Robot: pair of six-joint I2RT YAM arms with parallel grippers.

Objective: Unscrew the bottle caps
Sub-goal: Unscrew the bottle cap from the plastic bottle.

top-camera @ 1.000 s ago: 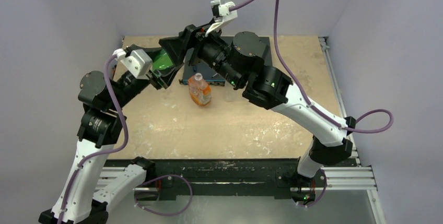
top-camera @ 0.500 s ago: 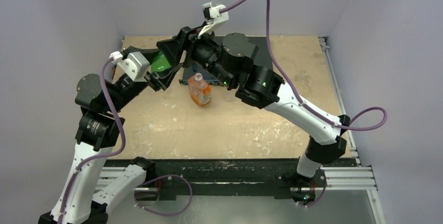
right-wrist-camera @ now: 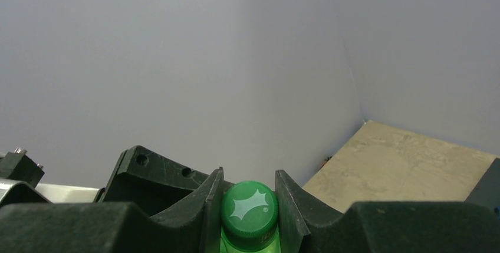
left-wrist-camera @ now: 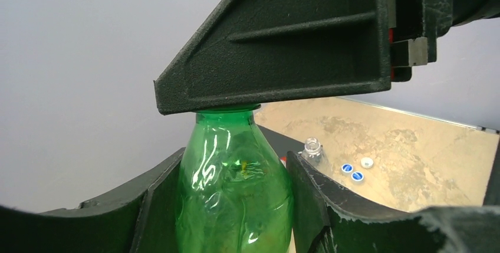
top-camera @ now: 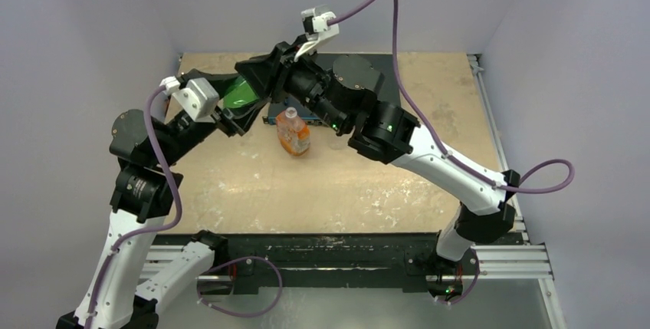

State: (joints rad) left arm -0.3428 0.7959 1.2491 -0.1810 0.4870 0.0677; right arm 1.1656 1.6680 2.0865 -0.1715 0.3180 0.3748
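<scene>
A green bottle [top-camera: 244, 93] is held tilted in the air over the table's back left, my left gripper [left-wrist-camera: 233, 188] shut on its body [left-wrist-camera: 236, 188]. Its green cap [right-wrist-camera: 249, 209] sits on the neck, pinched between the two fingers of my right gripper [right-wrist-camera: 249, 189], which is shut on it. In the left wrist view the right gripper's finger [left-wrist-camera: 283, 46] hides the cap. A squat bottle with an orange label [top-camera: 293, 134] stands upright mid-table. A clear bottle with an open neck [left-wrist-camera: 312, 148] stands behind, with three loose caps [left-wrist-camera: 357, 176] on the table beside it.
A dark flat box with a blue edge [top-camera: 306, 116] lies at the back behind the orange-labelled bottle. Both arms meet over the back left of the wooden table [top-camera: 253, 183]. Grey walls [top-camera: 84, 30] close in the left, back and right sides.
My right gripper has closed onto the green cap and shifted slightly down. The left gripper keeps its hold on the green bottle.
</scene>
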